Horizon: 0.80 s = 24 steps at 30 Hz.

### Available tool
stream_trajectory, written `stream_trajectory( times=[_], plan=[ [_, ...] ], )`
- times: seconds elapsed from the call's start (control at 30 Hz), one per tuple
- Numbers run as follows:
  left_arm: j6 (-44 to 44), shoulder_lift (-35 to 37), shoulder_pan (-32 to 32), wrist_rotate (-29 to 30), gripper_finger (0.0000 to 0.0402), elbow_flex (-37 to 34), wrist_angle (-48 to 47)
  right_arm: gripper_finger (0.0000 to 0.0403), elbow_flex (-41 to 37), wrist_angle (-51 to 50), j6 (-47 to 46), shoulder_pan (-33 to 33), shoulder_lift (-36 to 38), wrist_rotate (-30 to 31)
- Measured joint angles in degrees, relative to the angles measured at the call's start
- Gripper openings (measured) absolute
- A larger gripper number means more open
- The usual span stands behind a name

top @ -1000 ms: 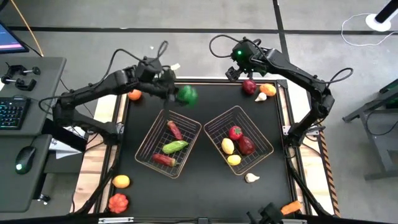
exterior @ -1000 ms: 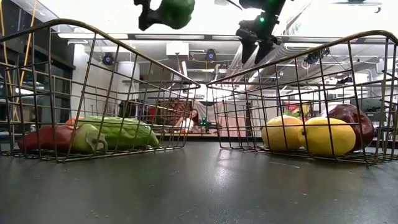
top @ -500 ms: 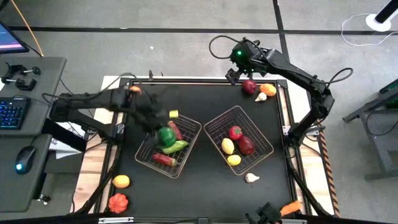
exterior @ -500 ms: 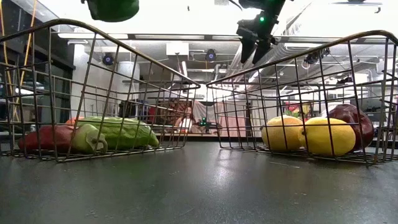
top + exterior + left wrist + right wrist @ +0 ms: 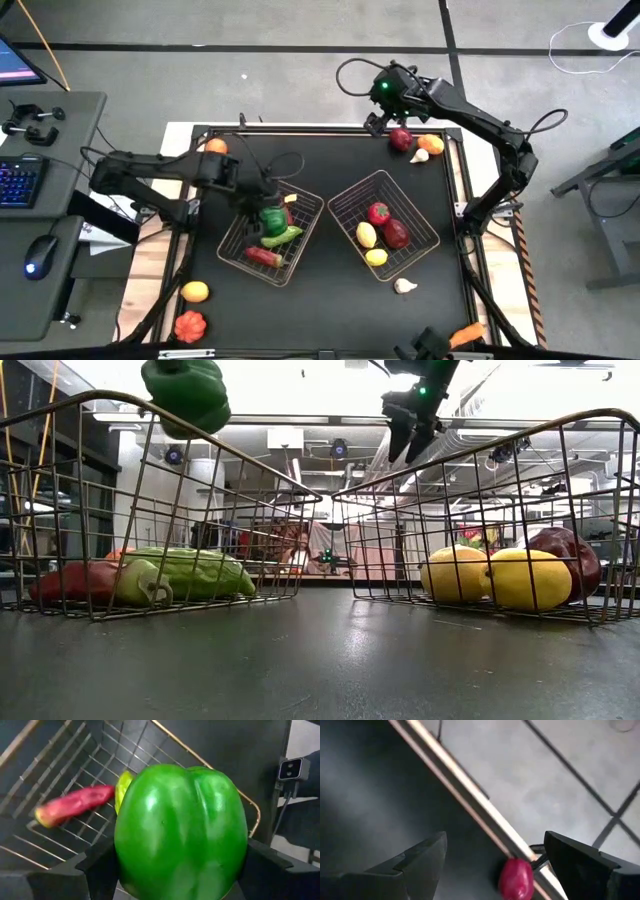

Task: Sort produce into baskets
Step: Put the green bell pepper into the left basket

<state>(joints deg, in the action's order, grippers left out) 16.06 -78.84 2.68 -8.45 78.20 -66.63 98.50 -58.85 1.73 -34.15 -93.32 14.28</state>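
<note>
My left gripper (image 5: pixel 268 212) is shut on a green bell pepper (image 5: pixel 182 830), which it holds in the air over the left wire basket (image 5: pixel 283 284). The pepper also shows at the top of the low view (image 5: pixel 187 392). That basket holds a red chili (image 5: pixel 75 804), a long green vegetable (image 5: pixel 282 236) and a red one (image 5: pixel 263 257). The right basket (image 5: pixel 412 262) holds red and yellow fruits (image 5: pixel 378 213). My right gripper (image 5: pixel 378 120) is open and empty above the table's far edge, near a dark red fruit (image 5: pixel 400 139). My left gripper pinches the green pepper by two opposite sides (image 5: pixel 125 855) between its two fingers (image 5: pixel 97 867), which point down into the basket. The pepper is lifted clear, above the basket's rim and the vegetables in it.
Loose produce lies around: an orange fruit (image 5: pixel 216 147) at the far left, an orange one (image 5: pixel 431 143) and a white one (image 5: pixel 420 156) at the far right, a white one (image 5: pixel 404 286) near the right basket, and orange (image 5: pixel 195 291) and red (image 5: pixel 189 325) ones at the near left.
My left gripper has carried the green pepper from near the table's far edge toward the near edge, over the left basket, and then lowered it a little. It has stayed shut on the pepper.
</note>
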Motion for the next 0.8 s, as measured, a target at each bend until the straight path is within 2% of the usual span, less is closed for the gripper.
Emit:
stream_trajectory(
  times=[0.1, 0.23, 0.47, 0.6, 0.8],
  plan=[
    [-4.8, 0.4, -3.3, 0.7, 0.0301, 0.0, 3.1, 0.0329, 0.0, -2.0, 0.9, 0.0, 0.3, -3.1],
    [-14.3, -1.4, -9.0, 1.6, 0.0301, 0.0, 14.5, 0.0329, 0.0, -4.4, 1.3, 0.0, 2.2, -6.5],
    [-28.8, -12.1, -13.8, 0.2, 0.0301, 0.0, 35.6, 0.0329, 0.0, -8.3, -2.7, 0.0, 8.2, -6.4],
    [-29.7, -19.0, -14.0, 0.1, 0.0301, 0.6, 44.4, 0.0329, 0.0, -8.5, -5.7, 0.0, 11.5, -6.2],
    [-29.2, -26.2, -12.6, 0.0, 0.0301, 6.1, 48.2, 0.0329, 0.0, -9.6, -10.0, 0.0, 14.0, -5.3]
  ],
)
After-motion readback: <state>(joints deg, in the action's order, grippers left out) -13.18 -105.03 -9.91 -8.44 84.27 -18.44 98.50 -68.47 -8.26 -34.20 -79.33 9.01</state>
